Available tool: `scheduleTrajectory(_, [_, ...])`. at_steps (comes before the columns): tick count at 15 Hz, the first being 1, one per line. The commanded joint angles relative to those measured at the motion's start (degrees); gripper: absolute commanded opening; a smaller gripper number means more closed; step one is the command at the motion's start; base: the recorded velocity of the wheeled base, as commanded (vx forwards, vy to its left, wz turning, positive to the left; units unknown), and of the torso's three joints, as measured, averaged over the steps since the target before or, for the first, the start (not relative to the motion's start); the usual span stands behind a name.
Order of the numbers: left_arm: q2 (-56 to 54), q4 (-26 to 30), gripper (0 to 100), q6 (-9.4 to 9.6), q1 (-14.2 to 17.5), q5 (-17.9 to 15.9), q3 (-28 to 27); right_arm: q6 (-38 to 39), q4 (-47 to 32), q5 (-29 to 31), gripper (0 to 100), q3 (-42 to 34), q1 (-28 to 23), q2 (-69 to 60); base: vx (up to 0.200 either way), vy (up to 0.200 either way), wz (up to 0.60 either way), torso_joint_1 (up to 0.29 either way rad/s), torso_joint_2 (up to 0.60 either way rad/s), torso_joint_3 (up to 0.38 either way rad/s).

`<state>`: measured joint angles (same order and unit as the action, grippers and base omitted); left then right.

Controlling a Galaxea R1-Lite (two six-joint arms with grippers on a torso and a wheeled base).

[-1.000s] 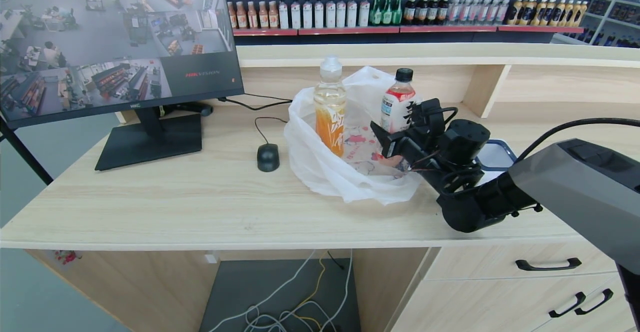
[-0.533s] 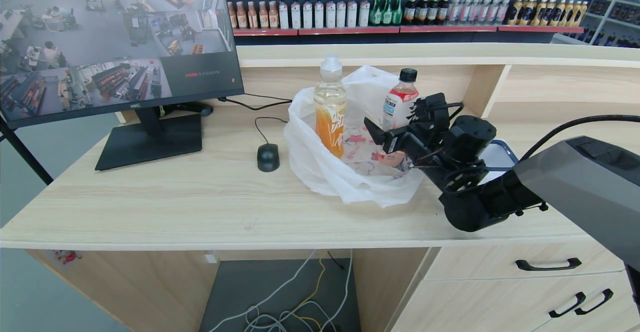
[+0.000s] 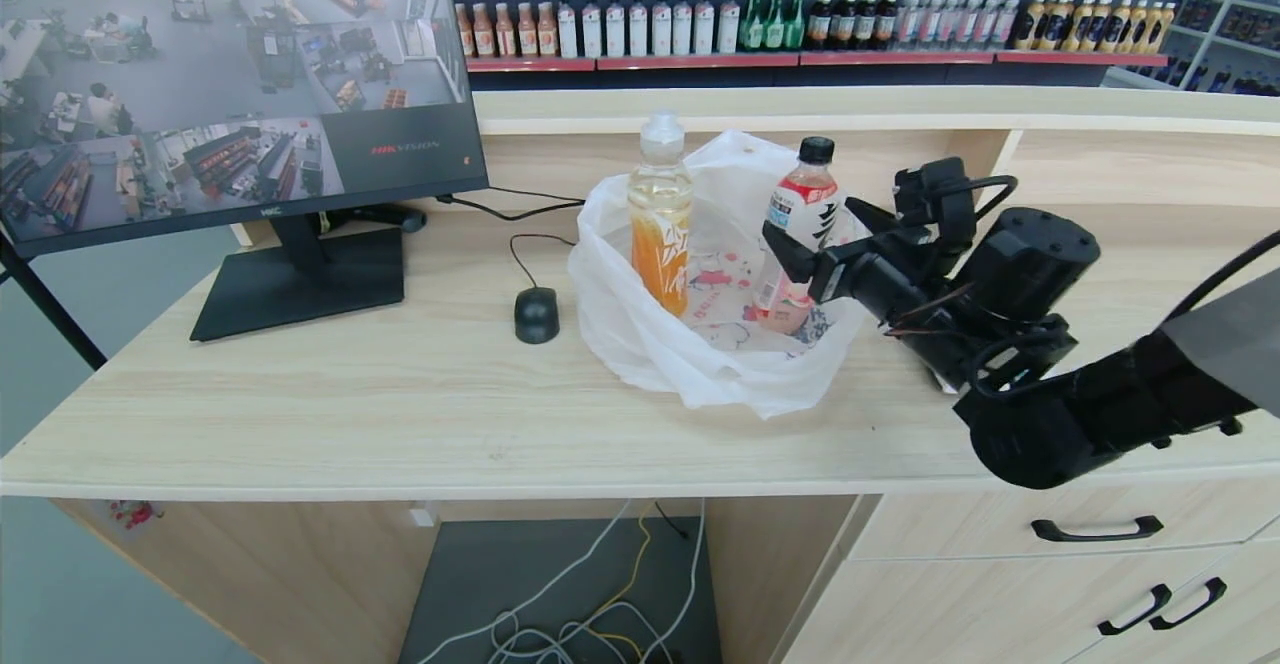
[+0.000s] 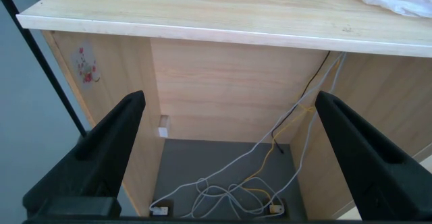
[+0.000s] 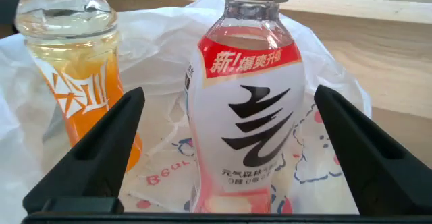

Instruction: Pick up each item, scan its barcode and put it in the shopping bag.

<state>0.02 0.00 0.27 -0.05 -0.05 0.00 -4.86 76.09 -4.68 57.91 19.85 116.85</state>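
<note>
Two bottles are counted in one shopping bag: pink bottle just ahead of the wide-spread right jaws, orange bottle farther off. Left jaws likewise wide.

Red and black characters are printed on the label of the pink bottle, white ones on the orange bottle; a red logo is displayed on the monitor.
</note>
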Motion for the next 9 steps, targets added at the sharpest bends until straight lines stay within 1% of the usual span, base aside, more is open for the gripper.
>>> scheduleTrajectory(1, [-0.02, 0.00, 100, 0.00, 0.05, -0.04, 0.00, 0.47, 1.78, 0.90, 100, -10.09, -0.60, -10.24, 0.000, 0.000, 0.00, 0.000, 0.00, 0.000])
scheduleTrajectory(2, [-0.02, 0.00, 100, 0.00, 0.05, -0.04, 0.00, 0.73, 3.89, 1.25, 100, -17.04, -0.77, -14.45, 0.000, 0.000, 0.00, 0.000, 0.00, 0.000])
scheduleTrajectory(3, [-0.02, 0.00, 100, 0.00, 0.05, 0.05, 0.00, 0.73, 6.70, 1.25, 100, -25.91, -1.13, -19.64, 0.000, 0.000, 0.00, 0.000, 0.00, 0.000])
scheduleTrajectory(5, [-0.02, 0.00, 100, 0.00, -0.04, -0.04, 0.00, 0.82, 9.69, 1.34, 100, -39.10, -1.92, -27.64, 0.000, 0.000, 0.00, 0.000, 0.00, 0.000])
scheduleTrajectory(8, [-0.02, 0.00, 100, 0.00, -0.04, 0.05, 0.00, 1.35, 9.78, 1.43, 100, -54.74, -3.15, -40.73, 0.000, 0.000, 0.00, 0.000, 0.00, 0.000])
scheduleTrajectory(9, [-0.02, 0.00, 100, 0.00, -0.04, -0.04, 0.00, 1.35, 8.98, 1.43, 100, -57.91, -4.11, -44.51, 0.000, 0.000, 0.00, 0.000, 0.00, 0.000])
